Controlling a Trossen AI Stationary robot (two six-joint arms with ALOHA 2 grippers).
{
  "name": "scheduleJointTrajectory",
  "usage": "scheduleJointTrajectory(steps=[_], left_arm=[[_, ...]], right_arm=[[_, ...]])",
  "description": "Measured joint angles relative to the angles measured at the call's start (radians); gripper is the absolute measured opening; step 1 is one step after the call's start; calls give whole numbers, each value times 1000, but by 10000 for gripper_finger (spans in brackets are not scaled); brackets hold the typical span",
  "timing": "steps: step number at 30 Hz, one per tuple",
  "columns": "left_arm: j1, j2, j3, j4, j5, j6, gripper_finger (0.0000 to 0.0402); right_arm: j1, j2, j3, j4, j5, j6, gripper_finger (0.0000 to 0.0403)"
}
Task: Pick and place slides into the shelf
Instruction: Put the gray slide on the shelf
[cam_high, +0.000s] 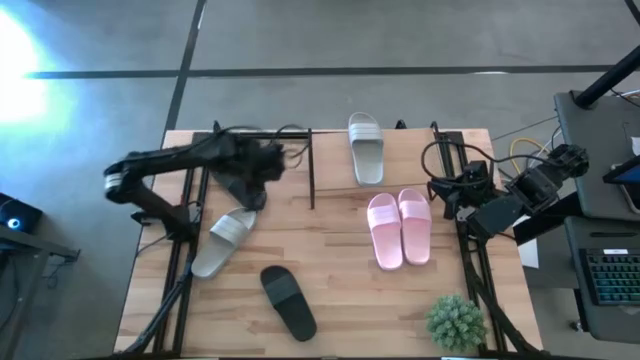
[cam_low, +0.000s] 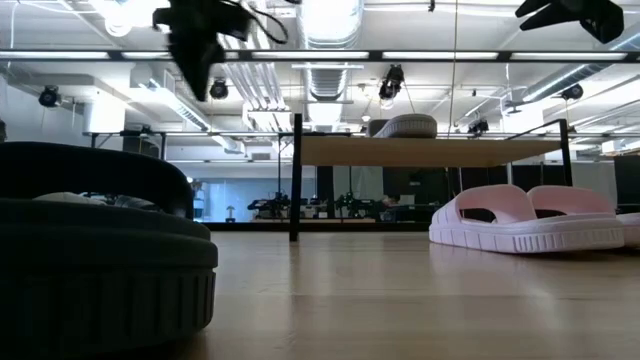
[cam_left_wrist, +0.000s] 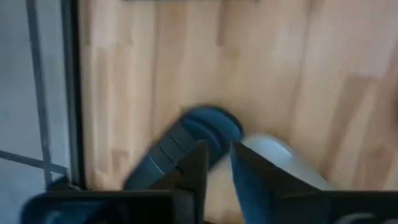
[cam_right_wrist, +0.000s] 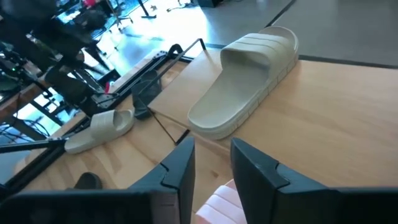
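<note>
Shelf (cam_high: 400, 140) holds one grey slide (cam_high: 366, 148)
We see left gripper (cam_high: 262, 160) empty, nearly closed; five slides remain on surface (cam_high: 340, 270)

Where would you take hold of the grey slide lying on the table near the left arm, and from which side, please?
Probably across its broad strap, from above. The grey slide lies sole-down and slanted on the table, so the raised strap is the only part fingers can close around; the sole sits flat on the wood. The left gripper is nearest, just beyond it, so it would turn to span the strap crosswise.
</note>
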Motion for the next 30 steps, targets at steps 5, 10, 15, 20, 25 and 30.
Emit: scheduleJointTrajectory(steps=[5,10,15,20,25,30], left_arm=[[-136,-179,-194,-4,-1,-164,120],[-297,-319,-360,-7,-14,-370,152],[-462,-347,-453,-26,34,-483,155],[-613,-294,-497,-30,20,-488,155],[-688,-220,-525,-23,-21,-554,155],[-730,-182,-564,13,-1,-619,155]], right_arm=[[0,0,0,-9,-9,-15,92],[0,0,0,-51,-10,-7,85],[0,-1,0,-82,-10,15,85],[0,-1,0,-128,-11,83,90],[0,-1,0,-143,-11,98,90],[0,-1,0,-155,-10,98,83]])
